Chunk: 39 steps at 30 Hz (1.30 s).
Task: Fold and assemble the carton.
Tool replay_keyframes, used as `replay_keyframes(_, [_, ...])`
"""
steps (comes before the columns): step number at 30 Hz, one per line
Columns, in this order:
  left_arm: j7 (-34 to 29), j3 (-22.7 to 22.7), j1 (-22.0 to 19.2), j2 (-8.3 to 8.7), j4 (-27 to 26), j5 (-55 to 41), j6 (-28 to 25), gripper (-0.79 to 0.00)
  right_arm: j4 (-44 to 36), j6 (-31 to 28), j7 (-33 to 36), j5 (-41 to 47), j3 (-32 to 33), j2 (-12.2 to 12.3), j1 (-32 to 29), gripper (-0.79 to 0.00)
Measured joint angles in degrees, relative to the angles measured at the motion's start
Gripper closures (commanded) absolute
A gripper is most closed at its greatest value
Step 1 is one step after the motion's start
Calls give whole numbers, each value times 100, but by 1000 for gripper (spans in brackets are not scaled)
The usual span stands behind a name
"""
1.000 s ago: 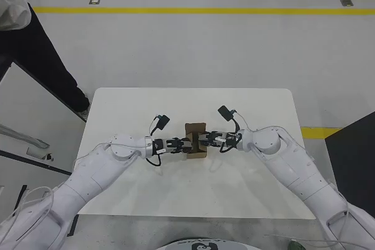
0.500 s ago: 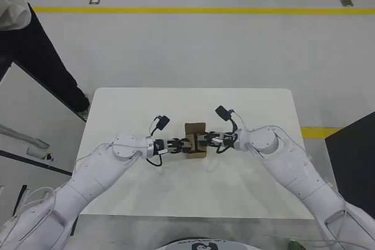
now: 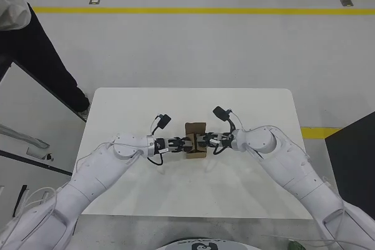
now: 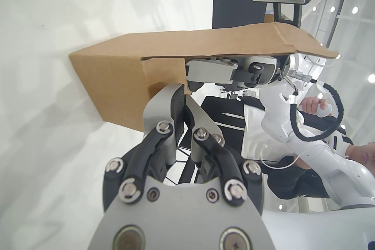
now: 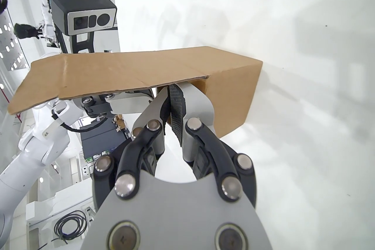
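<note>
Brown corrugated-cardboard carton (image 3: 194, 129) lies mid-way on the white table (image 3: 256, 112), open at both ends, one long flap loose. Left gripper (image 4: 184, 98) is nearly closed, seemingly pinching the inner flap's edge. Right gripper (image 5: 173, 98) is closed at the opposite end (cardboard between its pads? cannot tell). Risks: the tips meet inside one small box and may collide; an uneven push could slide the carton or crease a panel off its score.

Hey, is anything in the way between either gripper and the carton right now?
Nothing visible. The left gripper and right gripper, both shut, are right at the carton from opposite sides, mid-table, with their tips at its open flaps.
</note>
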Motion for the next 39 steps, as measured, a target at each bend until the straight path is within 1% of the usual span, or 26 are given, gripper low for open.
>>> replay_keyframes(8, [145,-60,-8,-70,18,155,4,0,-83,7,-205,-190,102,-6,-13,0])
replay_keyframes(21, [185,-64,-21,-182,25,512,158,0,-145,187,-143,-428,55,-60,4,0])
replay_keyframes(39, [71,-277,81,-238,-5,641,107,0,-146,307,-54,-594,20,-133,9,0])
